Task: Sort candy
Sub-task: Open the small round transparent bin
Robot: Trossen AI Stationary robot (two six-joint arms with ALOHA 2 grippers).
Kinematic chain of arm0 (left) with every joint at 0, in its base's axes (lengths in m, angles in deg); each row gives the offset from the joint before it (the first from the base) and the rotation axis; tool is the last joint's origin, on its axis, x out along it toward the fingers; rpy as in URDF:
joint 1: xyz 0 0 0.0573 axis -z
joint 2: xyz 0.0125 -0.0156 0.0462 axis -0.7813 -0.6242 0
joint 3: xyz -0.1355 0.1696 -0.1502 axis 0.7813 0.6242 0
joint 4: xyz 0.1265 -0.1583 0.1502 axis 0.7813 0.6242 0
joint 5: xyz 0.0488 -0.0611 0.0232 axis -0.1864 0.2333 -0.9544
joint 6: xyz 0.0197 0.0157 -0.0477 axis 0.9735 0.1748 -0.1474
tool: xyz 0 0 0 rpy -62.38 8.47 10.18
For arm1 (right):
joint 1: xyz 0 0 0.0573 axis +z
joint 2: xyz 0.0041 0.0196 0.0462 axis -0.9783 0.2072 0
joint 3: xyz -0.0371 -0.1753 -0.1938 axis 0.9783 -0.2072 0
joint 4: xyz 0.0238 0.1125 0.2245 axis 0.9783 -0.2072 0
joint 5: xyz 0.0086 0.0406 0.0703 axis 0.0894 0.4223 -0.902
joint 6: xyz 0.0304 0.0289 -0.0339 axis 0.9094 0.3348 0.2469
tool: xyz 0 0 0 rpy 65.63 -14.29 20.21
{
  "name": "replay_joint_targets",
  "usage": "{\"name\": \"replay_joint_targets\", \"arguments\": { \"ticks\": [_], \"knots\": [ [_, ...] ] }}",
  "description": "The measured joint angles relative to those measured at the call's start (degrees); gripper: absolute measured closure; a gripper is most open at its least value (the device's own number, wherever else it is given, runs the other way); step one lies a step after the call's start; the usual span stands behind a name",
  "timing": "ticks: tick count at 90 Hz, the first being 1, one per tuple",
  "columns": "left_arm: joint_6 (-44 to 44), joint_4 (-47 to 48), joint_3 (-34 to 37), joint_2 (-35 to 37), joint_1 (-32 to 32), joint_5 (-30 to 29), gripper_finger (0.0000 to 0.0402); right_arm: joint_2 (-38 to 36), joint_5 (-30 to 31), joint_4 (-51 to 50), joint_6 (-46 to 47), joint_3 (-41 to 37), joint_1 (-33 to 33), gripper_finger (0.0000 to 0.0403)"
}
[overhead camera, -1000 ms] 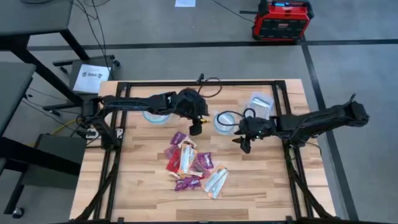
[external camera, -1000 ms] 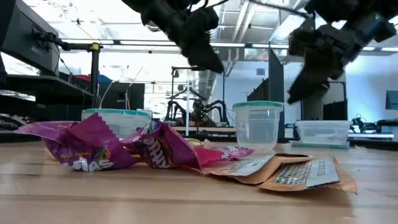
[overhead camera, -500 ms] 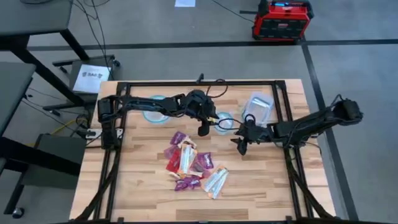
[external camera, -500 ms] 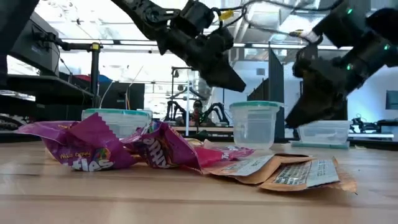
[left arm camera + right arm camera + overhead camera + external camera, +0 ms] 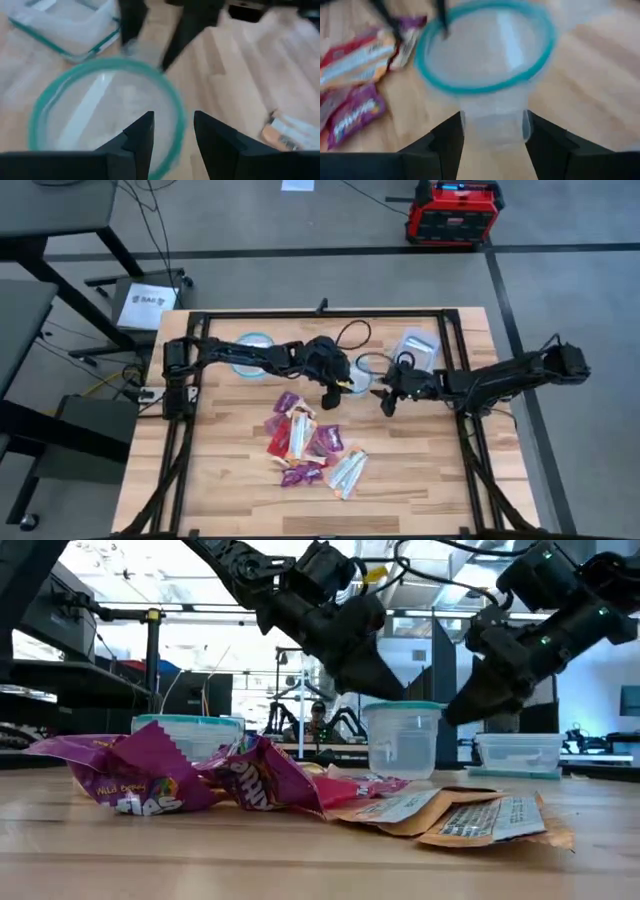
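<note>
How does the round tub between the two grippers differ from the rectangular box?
The round tub is circular, while the rectangular box has straight sides. In the low view the tub looks taller and the box lower. The left gripper and right gripper are both at the tub, but the box stands apart from them. Both are clear plastic, but only the tub has a blue-green rim.

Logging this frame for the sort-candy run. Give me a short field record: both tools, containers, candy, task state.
left tool: open, at the near left side of the round tub
right tool: open, fingers either side of the round tub in its wrist view; contact not clear
round tub: clear, teal rim, upright between the two tools, looks empty
other containers: round tub back left; rectangular container back right
candy: loose pile in front of the tubs, on the table
task state: no candy held by either tool
</note>
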Motion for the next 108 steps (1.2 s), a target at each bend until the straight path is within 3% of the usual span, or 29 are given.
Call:
{"name": "replay_joint_targets", "arguments": {
  "ticks": [20, 38, 47, 66, 88, 108],
  "knots": [
    [-0.30, -1.06, 0.02, 0.96, -0.57, -0.13, 0.0274, -5.54, -1.93, -8.23, -0.19, 0.02, -1.16, 0.0223],
    [3.21, -0.76, -0.04, 3.05, -2.93, -0.10, 0.0274, -10.04, -3.89, -11.12, 6.23, 0.02, 5.35, 0.0223],
    [6.02, -1.54, -0.07, 3.32, -4.61, 1.11, 0.0274, -8.07, -2.78, -6.00, 8.82, -1.76, 10.38, 0.0223],
    [9.68, -2.27, 0.00, 1.00, -7.46, 4.61, 0.0274, 3.02, 3.66, 17.55, 15.02, -8.60, 17.00, 0.0223],
    [7.80, 1.01, 0.00, 0.61, -6.72, 4.64, 0.0274, 6.70, 4.92, 21.92, 18.12, -8.59, 14.08, 0.0223],
    [6.05, 3.64, 0.00, 0.61, -3.33, 4.55, 0.0274, 2.78, 4.94, 18.91, 19.12, -8.59, 10.42, 0.0223]
  ]
}}
